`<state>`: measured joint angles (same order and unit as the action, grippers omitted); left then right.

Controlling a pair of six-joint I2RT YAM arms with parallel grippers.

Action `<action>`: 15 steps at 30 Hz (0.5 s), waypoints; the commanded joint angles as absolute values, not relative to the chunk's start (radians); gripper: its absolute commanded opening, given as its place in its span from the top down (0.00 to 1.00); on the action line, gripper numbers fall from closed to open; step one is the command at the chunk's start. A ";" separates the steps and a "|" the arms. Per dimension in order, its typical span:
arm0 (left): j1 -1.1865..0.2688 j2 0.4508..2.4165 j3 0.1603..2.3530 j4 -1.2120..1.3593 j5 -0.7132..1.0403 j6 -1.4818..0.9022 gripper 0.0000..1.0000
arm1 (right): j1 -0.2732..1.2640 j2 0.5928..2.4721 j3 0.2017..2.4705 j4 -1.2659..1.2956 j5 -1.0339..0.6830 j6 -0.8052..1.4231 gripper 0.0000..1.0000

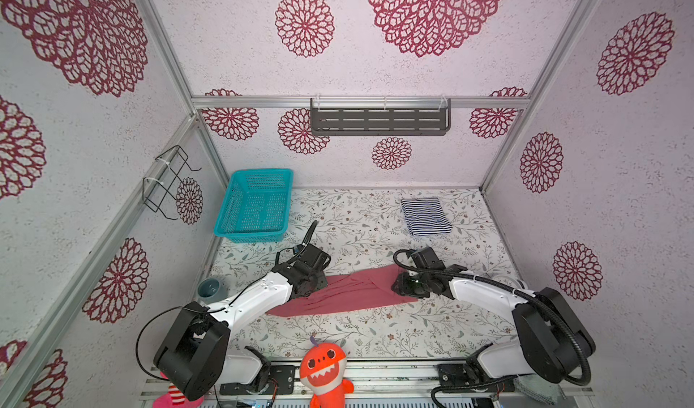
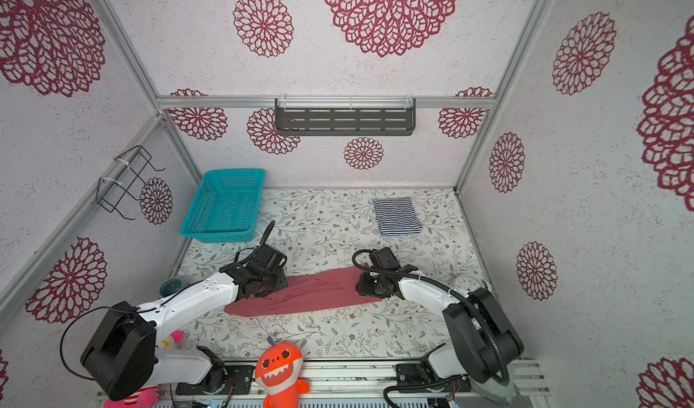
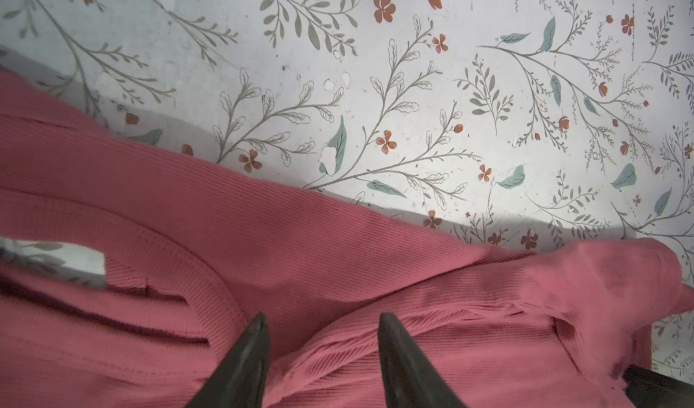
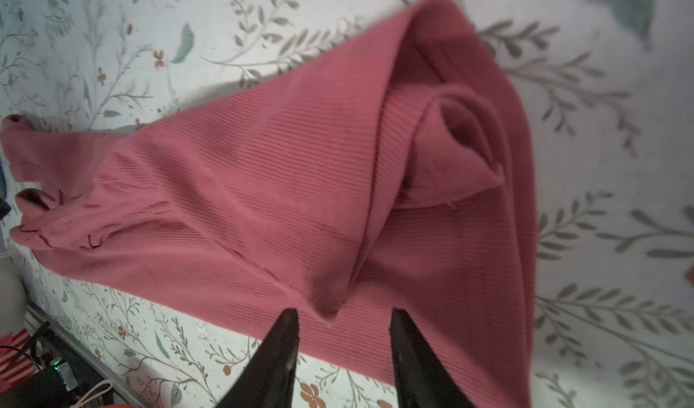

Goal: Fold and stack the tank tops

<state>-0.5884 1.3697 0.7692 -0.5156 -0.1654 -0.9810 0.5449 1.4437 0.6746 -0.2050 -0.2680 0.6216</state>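
Rose tank top (image 1: 345,293) drapes floral tabletop (image 1: 375,334); left end effector (image 3: 321,316), right end effector (image 4: 344,311) released.

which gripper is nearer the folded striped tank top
Right. The right gripper is at the right end of the rose-red tank top, with the striped tank top beyond it; the left gripper is at its left end.

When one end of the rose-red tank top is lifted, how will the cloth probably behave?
Probably floppy: the rose-red tank top lies in soft creases and a rolled fold. Likely light, since its ribbed knit looks thin. It would probably drape, not hold shape.
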 commanded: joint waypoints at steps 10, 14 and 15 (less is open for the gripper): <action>-0.615 1.371 0.689 -0.436 -0.147 -1.056 0.49 | 0.562 1.453 0.718 -0.224 -0.218 0.653 1.00; -0.627 1.352 0.659 -0.431 -0.157 -1.081 0.49 | 0.551 1.404 0.765 -0.386 -0.116 0.568 1.00; -0.630 1.349 0.649 -0.431 -0.159 -1.087 0.49 | 0.542 1.390 0.769 -0.415 -0.104 0.554 1.00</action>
<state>-0.6178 1.3712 0.6720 -0.4473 -0.1440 -1.0458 0.5571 1.4521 0.7315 -0.2798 -0.1917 0.6216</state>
